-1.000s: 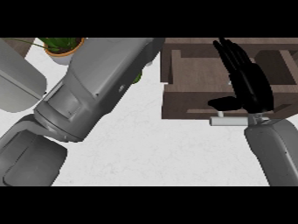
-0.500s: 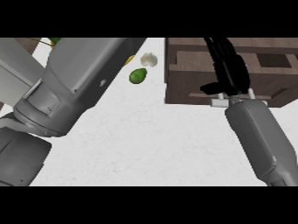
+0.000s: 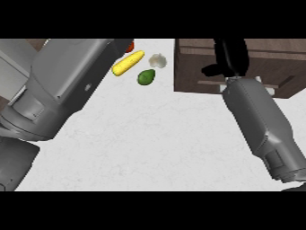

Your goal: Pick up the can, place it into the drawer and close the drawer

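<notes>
More in view vs earlier: corn (image 3: 127,63) by avocado (image 3: 146,77).

2 grey forearms (image 3: 56,99) w/ smooth boxy shells (slightly glossy); right hand (image 3: 229,58) black, slim fingers.

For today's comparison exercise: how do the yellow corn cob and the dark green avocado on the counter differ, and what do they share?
The corn cob is yellow, long and narrow, lying on a slant; the avocado is dark green, short and rounded. The corn cob lies nearer the view's top; the avocado sits lower and to its right. Both rest on the white counter, untouched by either hand.
</notes>
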You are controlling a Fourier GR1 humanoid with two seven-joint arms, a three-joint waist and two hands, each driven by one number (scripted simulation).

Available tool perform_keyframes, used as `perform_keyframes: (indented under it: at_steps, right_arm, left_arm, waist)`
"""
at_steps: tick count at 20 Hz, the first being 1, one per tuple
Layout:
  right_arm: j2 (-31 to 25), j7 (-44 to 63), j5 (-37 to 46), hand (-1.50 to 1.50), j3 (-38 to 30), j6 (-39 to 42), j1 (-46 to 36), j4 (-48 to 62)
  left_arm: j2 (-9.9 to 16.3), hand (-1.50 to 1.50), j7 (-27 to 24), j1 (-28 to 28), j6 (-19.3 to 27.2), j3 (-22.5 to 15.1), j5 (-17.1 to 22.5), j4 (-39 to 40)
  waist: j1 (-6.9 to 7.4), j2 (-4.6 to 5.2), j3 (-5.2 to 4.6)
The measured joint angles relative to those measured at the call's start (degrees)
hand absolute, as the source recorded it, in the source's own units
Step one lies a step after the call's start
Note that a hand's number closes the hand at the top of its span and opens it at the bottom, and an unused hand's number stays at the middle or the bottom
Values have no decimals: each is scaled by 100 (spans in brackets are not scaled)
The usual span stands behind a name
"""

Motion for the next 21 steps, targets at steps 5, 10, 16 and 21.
perform_keyframes:
  at_steps: [5, 10, 16, 21]
  right_arm:
    - [-101, -98, 40, -150, -182, -211, -534, 709]
    - [-117, -125, 85, -150, -279, -266, -926, 1229]
    - [-151, -496, -138, -150, -520, -165, -1147, 1560]
    - [-142, -922, -342, -150, -733, -96, -1239, 1680]
  left_arm:
    - [228, -150, 176, 318, -130, -55, -41, -425]
    - [414, -150, 372, 566, -203, -105, -70, -850]
    - [619, -150, 486, 981, -261, -152, -93, -1383]
    - [743, -150, 637, 1278, -252, -211, -110, -1824]
  waist:
    - [114, 22, 5]
    - [178, 48, 16]
    - [198, 75, 35]
    - [195, 96, 53]
